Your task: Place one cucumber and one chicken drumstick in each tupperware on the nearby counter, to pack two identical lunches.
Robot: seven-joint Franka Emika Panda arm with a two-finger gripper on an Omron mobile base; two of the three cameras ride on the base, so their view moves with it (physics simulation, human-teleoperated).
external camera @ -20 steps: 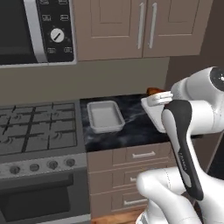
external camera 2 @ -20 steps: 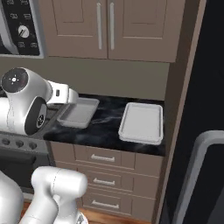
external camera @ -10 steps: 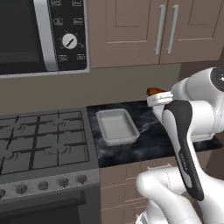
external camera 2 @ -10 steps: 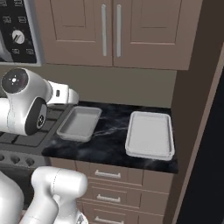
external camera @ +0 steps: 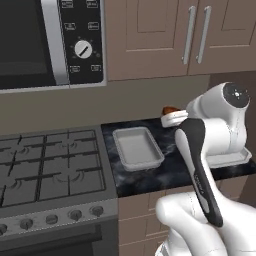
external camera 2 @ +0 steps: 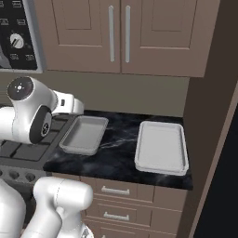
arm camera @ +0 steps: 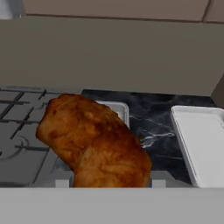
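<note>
The gripper (arm camera: 107,183) is closed on a browned chicken drumstick (arm camera: 94,142), which bulks large in the hand view and hides the finger tips; in the left base view the drumstick (external camera: 170,110) shows as a small brown end sticking out past the white hand, against the far part of the counter (external camera: 170,172). The hand sits high in front of the black marbled counter (external camera 2: 116,148), away from the wall.

Two tupperware containers lie on the counter, well apart. The left tupperware (external camera: 137,147) sits just beside the gas stove (external camera: 50,167), its long side running from near to far; in the right base view this same tupperware (external camera 2: 84,134) lies just right of the arm's elbow. The right tupperware (external camera 2: 161,147) lies toward the counter's right end, beside a tall brown cabinet side (external camera 2: 204,116). Nothing shows inside either container.

Beneath the counter are brown drawers (external camera 2: 121,195) with silver bar handles. Above it hang brown cupboard doors (external camera 2: 118,32), and a microwave (external camera: 45,40) with a dial hangs over the stove.
</note>
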